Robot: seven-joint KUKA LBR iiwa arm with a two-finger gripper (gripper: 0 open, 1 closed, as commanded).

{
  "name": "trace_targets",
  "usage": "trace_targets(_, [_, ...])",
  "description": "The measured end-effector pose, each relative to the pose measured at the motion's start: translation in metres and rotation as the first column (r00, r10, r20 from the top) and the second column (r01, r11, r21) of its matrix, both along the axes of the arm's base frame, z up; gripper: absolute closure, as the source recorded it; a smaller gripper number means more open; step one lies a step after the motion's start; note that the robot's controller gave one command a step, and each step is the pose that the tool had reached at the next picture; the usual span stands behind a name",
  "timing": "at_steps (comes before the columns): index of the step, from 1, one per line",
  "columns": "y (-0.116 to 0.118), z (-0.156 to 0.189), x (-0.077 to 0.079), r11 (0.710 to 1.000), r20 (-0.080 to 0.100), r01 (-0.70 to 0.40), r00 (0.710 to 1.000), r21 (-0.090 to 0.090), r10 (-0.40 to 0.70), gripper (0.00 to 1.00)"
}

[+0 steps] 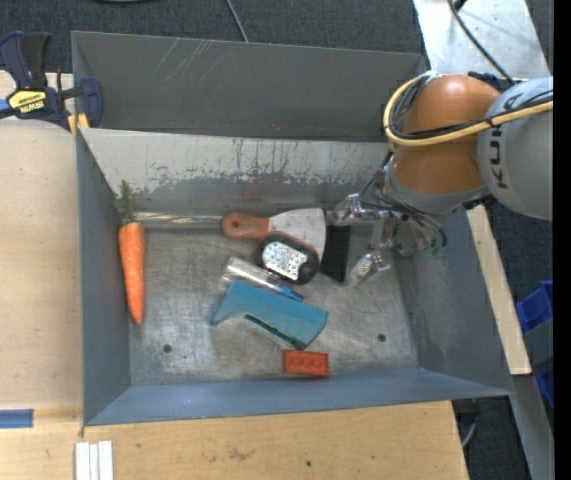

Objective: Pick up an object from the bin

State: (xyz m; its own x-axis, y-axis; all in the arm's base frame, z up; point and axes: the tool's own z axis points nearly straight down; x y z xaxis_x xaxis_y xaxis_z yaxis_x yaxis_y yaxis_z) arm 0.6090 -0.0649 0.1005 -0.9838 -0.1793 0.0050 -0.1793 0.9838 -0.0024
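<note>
My gripper [361, 238] hangs at the right side of the bin, low over the floor, and its fingers stand open with nothing between them. Just to its left a small black block [336, 253] stands on the bin floor, close to the fingertips. Further left lies a black round thing with a speckled label [287, 259], partly over a white scraper with a brown wooden handle [265, 226]. Below these rests a blue angular plastic piece [270, 314].
An orange carrot [132, 268] lies lengthwise along the left wall. A small red block [306, 364] sits near the front wall. A clear tube [248, 271] pokes out above the blue piece. The arm's orange dome overhangs the right rim.
</note>
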Motion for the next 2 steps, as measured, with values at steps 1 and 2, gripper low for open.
trace_targets(1, [0.029, 0.003, 0.006, 0.988, 0.011, -0.152, 0.988, 0.001, 0.152, 0.0])
trace_targets(2, [0.067, 0.031, 0.009, 0.979, 0.007, -0.205, 0.979, 0.003, 0.205, 1.0])
